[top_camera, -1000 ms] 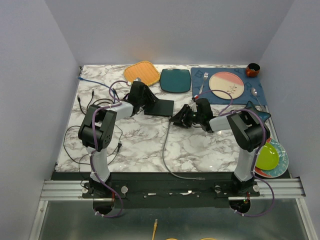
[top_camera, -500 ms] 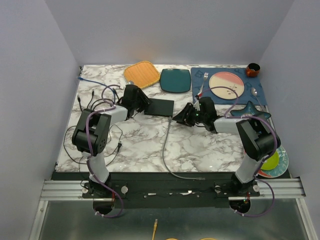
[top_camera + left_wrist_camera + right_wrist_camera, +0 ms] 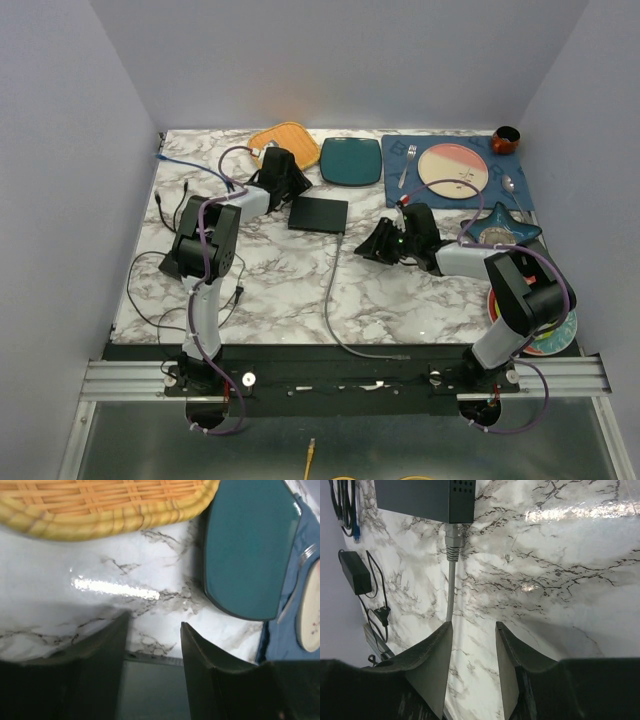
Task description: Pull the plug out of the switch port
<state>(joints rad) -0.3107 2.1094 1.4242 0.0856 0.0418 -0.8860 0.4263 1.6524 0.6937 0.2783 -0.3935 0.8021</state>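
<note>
Task status: not yet accomplished. The switch (image 3: 319, 214) lies flat on the marble table (image 3: 400, 300), mid-table and slightly left of centre, just short of the teal plate (image 3: 350, 160). The plug (image 3: 454, 542) remains seated in a port on the switch's near edge, at its right corner, and the grey cable (image 3: 451, 590) runs from it toward the near edge of the table. The right gripper (image 3: 472, 627) hovers low over the table near the plug but apart from it. Its jaws are roughly half spread and hold nothing, and the cable passes beside one finger rather than between the two. The left gripper (image 3: 154, 622) sits at the switch's far left side, next to the wicker mat (image 3: 100, 505). Its jaws are likewise parted and empty, with a dark edge, judged to be the switch, showing in the gap. Whether they touch the switch cannot be told. Outstanding, in my judgement: steady the switch with the left gripper, advance the right gripper to the plug, close on its body, and draw it straight out along the cable line. Risk noted: the light switch may slide if it is unrestrained.
</note>
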